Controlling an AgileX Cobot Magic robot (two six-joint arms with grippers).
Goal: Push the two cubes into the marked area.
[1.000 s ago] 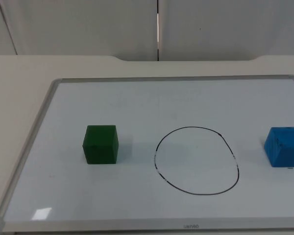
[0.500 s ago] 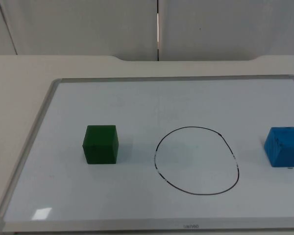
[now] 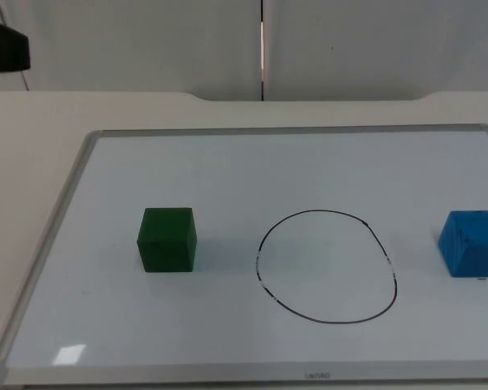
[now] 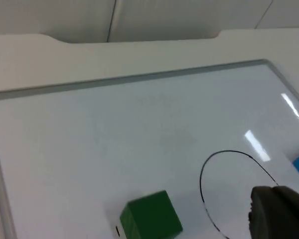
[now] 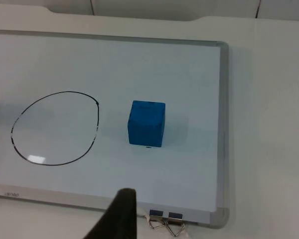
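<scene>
End effectors off the whiteboard, the left one shut, the right one's grip state we cannot tell; no cube pushed yet.

From the top we see the green cube [image 3: 167,239] left of the marked circle [image 3: 326,267] and the blue cube [image 3: 472,243] right of it, both outside, open board between. From the left wrist, the left end effector [image 4: 279,214] hangs well away from the green cube. From the right wrist, the right end effector [image 5: 120,214] waits beyond the whiteboard [image 5: 222,124] frame, the blue cube near that edge.

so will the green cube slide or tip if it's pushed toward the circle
The green cube probably slides: it sits flat on the glossy whiteboard, which looks slick. Its square, squat shape makes tipping unlikely, especially if pushed low. It could twist off course toward the circle if pushed off-centre.
</scene>
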